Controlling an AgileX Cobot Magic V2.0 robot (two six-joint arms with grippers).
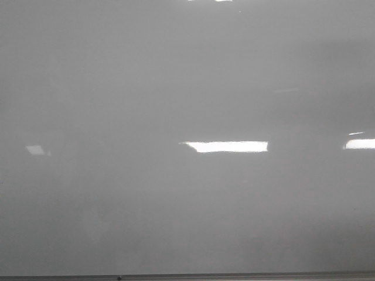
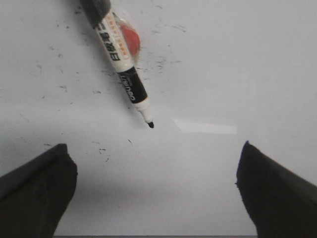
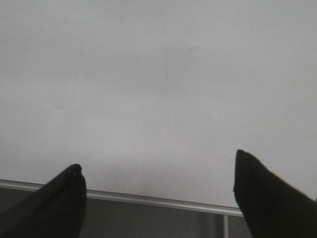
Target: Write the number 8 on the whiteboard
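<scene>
The left gripper [image 2: 156,191] and right gripper [image 3: 158,193] are seen spread apart, empty, at the lower frame. Beyond, an uncapped marker [image 2: 121,64] lies upper left on the whiteboard [image 2: 237,59]; judged light, stiff and slippery, it is best pinched mid-barrel. No number 8 is seen drawn.

The glossy grey whiteboard [image 1: 176,76] is seen filling the front view, with no figure drawn on it. An uncapped marker [image 2: 124,69] is laid on its smudged surface.
</scene>
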